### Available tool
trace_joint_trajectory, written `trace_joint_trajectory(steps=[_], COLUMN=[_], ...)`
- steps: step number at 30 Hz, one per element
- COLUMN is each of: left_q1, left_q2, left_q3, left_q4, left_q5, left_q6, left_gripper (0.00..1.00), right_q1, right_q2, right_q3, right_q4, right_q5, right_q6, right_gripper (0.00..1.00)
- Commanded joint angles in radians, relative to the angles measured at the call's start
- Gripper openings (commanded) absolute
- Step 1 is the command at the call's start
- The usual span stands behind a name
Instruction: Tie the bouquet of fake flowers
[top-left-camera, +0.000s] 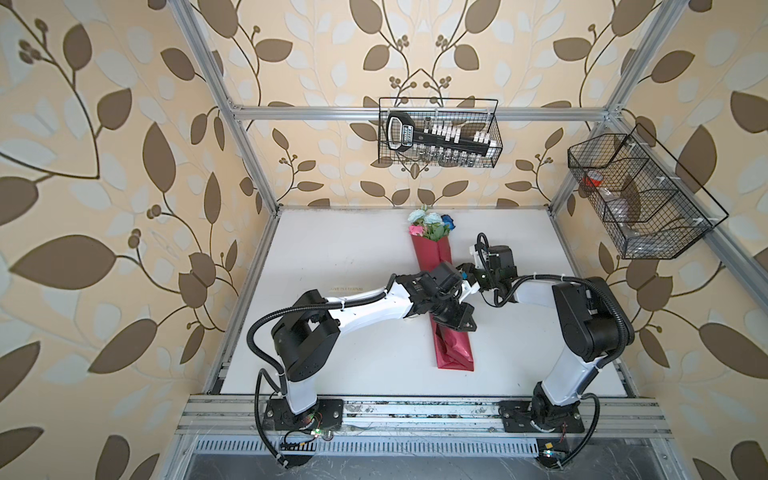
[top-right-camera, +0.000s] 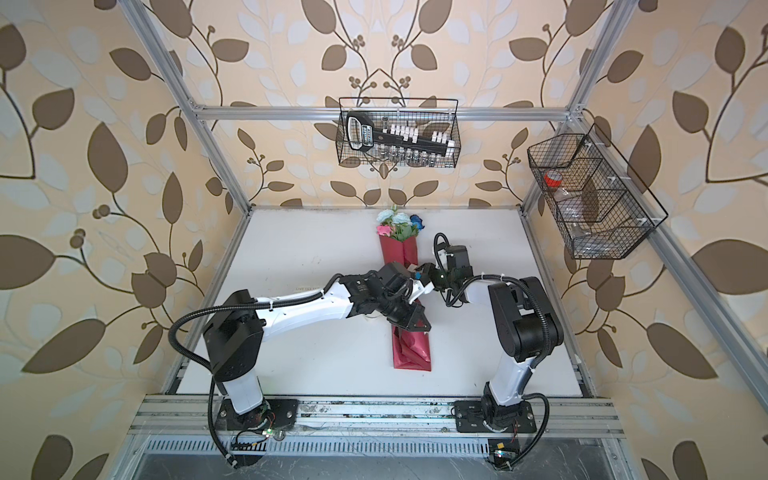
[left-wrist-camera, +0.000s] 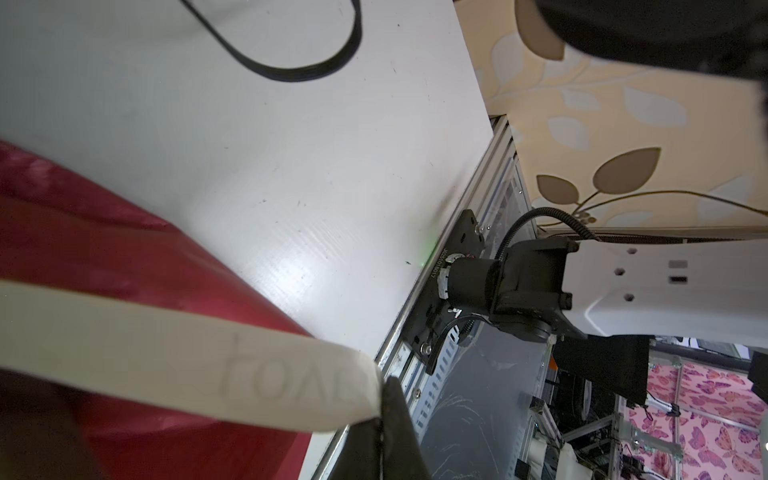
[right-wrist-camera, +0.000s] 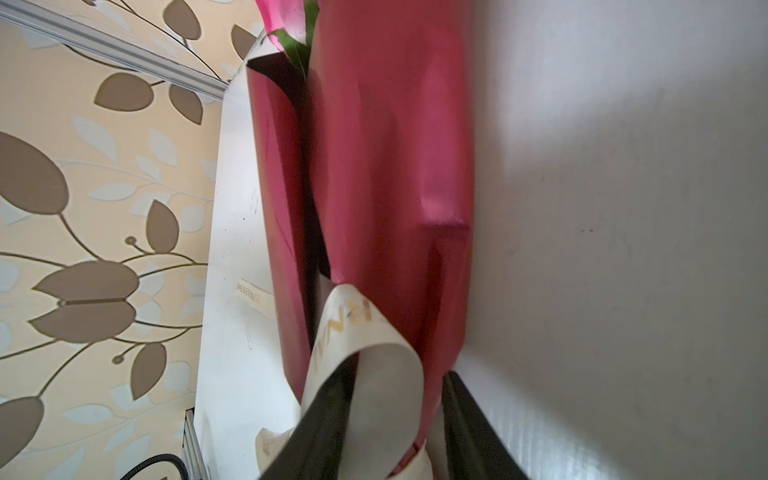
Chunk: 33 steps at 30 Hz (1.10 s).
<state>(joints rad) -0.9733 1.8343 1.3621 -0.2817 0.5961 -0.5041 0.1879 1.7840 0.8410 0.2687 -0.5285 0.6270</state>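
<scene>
- Where both top views look down on the white bench (top-left-camera: 332, 257), the bouquet of fake flowers (top-left-camera: 430, 226) lies near its far edge. Its stems are inside a red wrapping sheet (top-left-camera: 455, 349) that runs toward the front.
- Leaf-patterned wallpaper (top-left-camera: 104, 166) backs the aluminium frame (top-left-camera: 311, 111). One wire basket (top-left-camera: 440, 133) hangs on the back rail and a second basket (top-left-camera: 636, 195) on the right-hand rail.
- In the left wrist view, the left tool (left-wrist-camera: 382, 415) is pinched closed on a cream ribbon (left-wrist-camera: 166, 353) stretched across the sheet, with scuffed bench beside it.
- In the right wrist view, the right tool (right-wrist-camera: 395, 415) stands partly open, its fingers astride a ribbon loop and the sheet. Whether they press on either, I cannot tell.
</scene>
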Motion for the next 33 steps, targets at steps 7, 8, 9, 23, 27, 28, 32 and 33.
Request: trace_joint_trajectory(steps=[7,8,9,23,27,28,32,33], left_q1=[-0.015,-0.014,-0.013,0.326,0.35,0.35,0.351,0.351], left_q2=[0.072,0.059,0.039,-0.267,-0.194,-0.17,-0.063,-0.03], left_q3=[0.053,0.042,0.029,-0.221,-0.171,-0.151,-0.078,-0.048], left_q4=[0.001,-0.007,-0.023,-0.117,-0.142,-0.15,-0.17,-0.196], left_q5=[-0.009,-0.02,-0.037,-0.275,-0.307,-0.304,-0.297,-0.279], left_q6=[0.027,0.032,0.043,0.042,0.221,0.274,0.457,0.489], left_gripper=[0.57,0.58,0.59,0.6,0.54,0.52,0.51,0.51], right_q1=[0.005,0.005,0.005,0.014,0.016,0.016,0.016,0.016], right_q2=[0.045,0.049,0.051,0.028,0.022,0.02,0.017,0.019], right_q3=[0.052,0.055,0.057,0.047,0.038,0.034,0.03,0.03], right_q4=[-0.044,-0.043,-0.039,-0.02,-0.018,-0.015,-0.013,-0.014], right_q5=[-0.022,-0.027,-0.032,-0.039,-0.028,-0.028,-0.03,-0.031], right_q6=[-0.072,-0.072,-0.072,-0.058,-0.053,-0.05,-0.05,-0.049], right_gripper=[0.35,0.32,0.3,0.24,0.22,0.2,0.16,0.15])
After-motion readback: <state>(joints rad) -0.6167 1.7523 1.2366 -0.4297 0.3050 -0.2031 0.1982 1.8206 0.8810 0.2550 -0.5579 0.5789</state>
